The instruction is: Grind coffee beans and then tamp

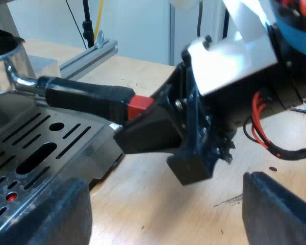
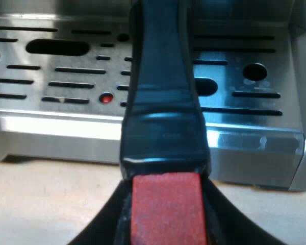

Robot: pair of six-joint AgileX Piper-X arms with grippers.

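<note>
Gaping wide over the pale wooden tabletop, my left gripper has nothing between its two black fingers, which stand well apart; just beyond them my right gripper is closed tight on the red end of the dark handle of the shiny metal holder, pressing the red block from both sides; in the right wrist view the same red end sits squeezed between that gripper's own black fingers, with the glossy handle running away from the wrist toward the machine; the handle lies roughly level and reaches out past the edge of the espresso machine's slotted steel drip tray, while the holder's round bowl hangs over the tray close to the machine's front; whether the bowl is locked in I cannot tell; on the tray a small red dot shows among the slots; farther off a grey aluminium rail lies on the tabletop
</note>
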